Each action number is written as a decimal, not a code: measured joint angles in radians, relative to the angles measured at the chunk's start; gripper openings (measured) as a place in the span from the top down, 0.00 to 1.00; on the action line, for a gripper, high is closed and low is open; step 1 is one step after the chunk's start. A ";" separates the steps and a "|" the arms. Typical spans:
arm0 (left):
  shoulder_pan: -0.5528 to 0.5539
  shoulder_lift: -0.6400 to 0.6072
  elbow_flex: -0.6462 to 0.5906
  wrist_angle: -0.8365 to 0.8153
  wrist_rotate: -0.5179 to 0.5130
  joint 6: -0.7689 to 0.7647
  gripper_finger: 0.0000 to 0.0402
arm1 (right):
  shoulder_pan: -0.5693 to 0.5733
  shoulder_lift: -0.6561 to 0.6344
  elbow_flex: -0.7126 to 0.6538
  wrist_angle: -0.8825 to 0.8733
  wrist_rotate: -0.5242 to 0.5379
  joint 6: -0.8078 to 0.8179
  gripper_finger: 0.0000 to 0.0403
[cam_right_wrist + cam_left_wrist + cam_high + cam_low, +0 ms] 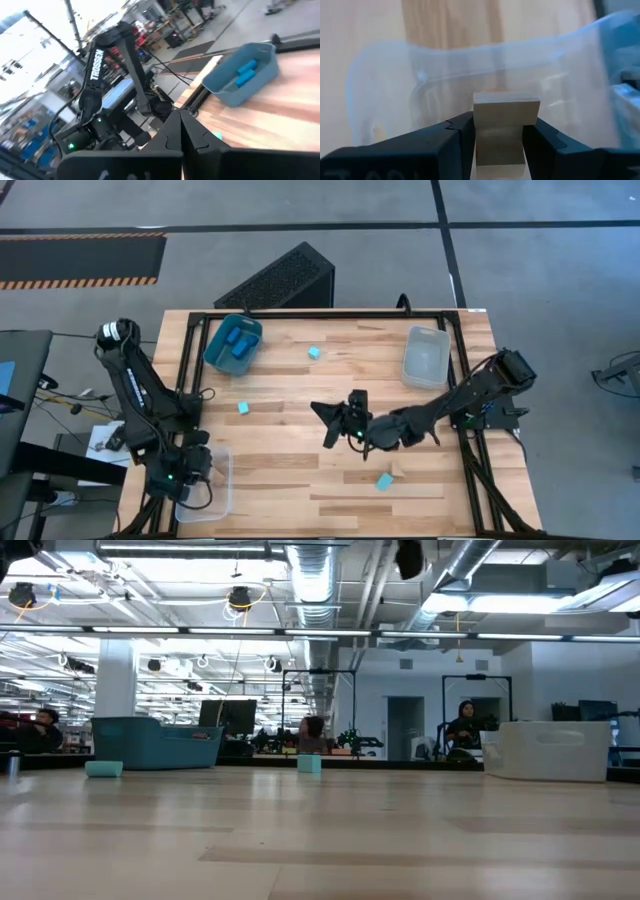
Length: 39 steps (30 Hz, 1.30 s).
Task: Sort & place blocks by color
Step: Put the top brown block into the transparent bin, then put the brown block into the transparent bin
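Observation:
A tan wooden block [506, 112] sits between the fingers of my left gripper [500, 131], which is shut on it. This gripper hovers over a clear bin [218, 485] at the table's near left corner, and the bin's rim [470, 50] curves just beyond the block. My right gripper [335, 420] is shut with nothing in it and hangs level over the table's middle, its fingers [181, 125] pointing toward the left side. Three light cyan blocks [314, 352] [243, 408] [384, 481] lie loose on the wood. Blue blocks [238, 343] lie in a teal bin [222, 358] at the far left. My left gripper pinches the tan block by two opposite side faces [479, 125] between its two fingers [457, 132]. The fingers slant down from above. The block's far end sticks out past the fingertips and hangs clear above the inside of the clear bin.
A second clear bin [425, 357] stands at the far right of the table. A black perforated box [280, 280] lies on the floor beyond the far edge. In the low view, people sit at desks in the room behind the table.

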 joint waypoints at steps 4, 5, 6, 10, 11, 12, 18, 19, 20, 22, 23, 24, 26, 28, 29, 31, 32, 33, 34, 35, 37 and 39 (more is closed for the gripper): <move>0.000 0.010 -0.054 0.053 0.057 -0.035 0.72 | 0.040 0.039 0.004 -0.005 0.067 0.080 0.99; -0.001 0.009 -0.064 0.057 0.064 -0.065 0.71 | 0.046 0.056 0.014 -0.011 0.075 0.099 0.99; 0.000 0.007 -0.069 0.058 0.064 -0.108 0.70 | 0.051 0.074 0.023 -0.018 0.075 0.118 0.99; 0.000 0.006 -0.077 0.023 0.051 -0.197 0.62 | 0.052 0.166 0.061 -0.071 0.074 0.229 0.99; 0.000 0.007 -0.077 0.023 0.048 -0.198 0.59 | 0.050 0.191 0.072 -0.071 0.074 0.263 0.98; 0.000 0.007 -0.077 0.026 0.048 -0.198 0.57 | 0.046 0.216 0.087 -0.071 0.073 0.293 0.98; 0.001 0.007 -0.063 0.021 0.093 -0.170 0.44 | 0.040 0.351 0.215 -0.078 0.004 0.348 0.99; 0.001 0.007 -0.054 0.012 0.110 -0.169 0.43 | 0.041 0.366 0.238 -0.098 0.000 0.349 0.99; 0.000 0.006 -0.041 -0.001 0.128 -0.169 0.42 | 0.041 0.383 0.267 -0.112 -0.011 0.352 0.99; 0.000 -0.004 -0.007 -0.025 0.138 -0.168 0.40 | 0.041 0.405 0.313 -0.174 -0.022 0.371 0.99; 0.000 -0.012 0.011 -0.032 0.131 -0.165 0.39 | 0.041 0.409 0.332 -0.214 -0.033 0.378 0.99; 0.000 -0.019 0.028 -0.046 0.115 -0.156 0.38 | 0.040 0.409 0.350 -0.254 -0.046 0.386 0.99; 0.000 -0.035 0.051 -0.098 0.079 -0.137 0.37 | 0.033 0.405 0.384 -0.334 -0.069 0.402 0.99; 0.000 -0.056 0.068 -0.139 0.040 -0.128 0.37 | 0.032 0.400 0.407 -0.420 -0.075 0.404 0.99; 0.000 -0.071 0.072 -0.156 0.019 -0.128 0.37 | 0.031 0.399 0.419 -0.458 -0.079 0.402 0.99; 0.000 -0.100 0.073 -0.189 -0.012 -0.133 0.37 | 0.027 0.392 0.448 -0.504 -0.085 0.401 0.99; 0.000 -0.116 0.073 -0.198 -0.031 -0.133 0.37 | 0.026 0.388 0.466 -0.521 -0.085 0.400 0.99; 0.000 -0.135 0.073 -0.200 -0.051 -0.133 0.37 | 0.027 0.387 0.486 -0.542 -0.086 0.400 0.99; 0.000 -0.154 0.073 -0.202 -0.078 -0.133 0.37 | 0.030 0.387 0.507 -0.574 -0.088 0.399 0.99; 0.000 -0.172 0.073 -0.202 -0.110 -0.132 0.37 | 0.033 0.387 0.526 -0.614 -0.094 0.400 0.99; 0.000 -0.212 0.073 -0.193 -0.176 -0.125 0.37 | 0.042 0.388 0.562 -0.689 -0.111 0.400 0.99; 0.001 -0.251 0.073 -0.169 -0.247 -0.108 0.37 | 0.051 0.387 0.589 -0.759 -0.112 0.421 0.99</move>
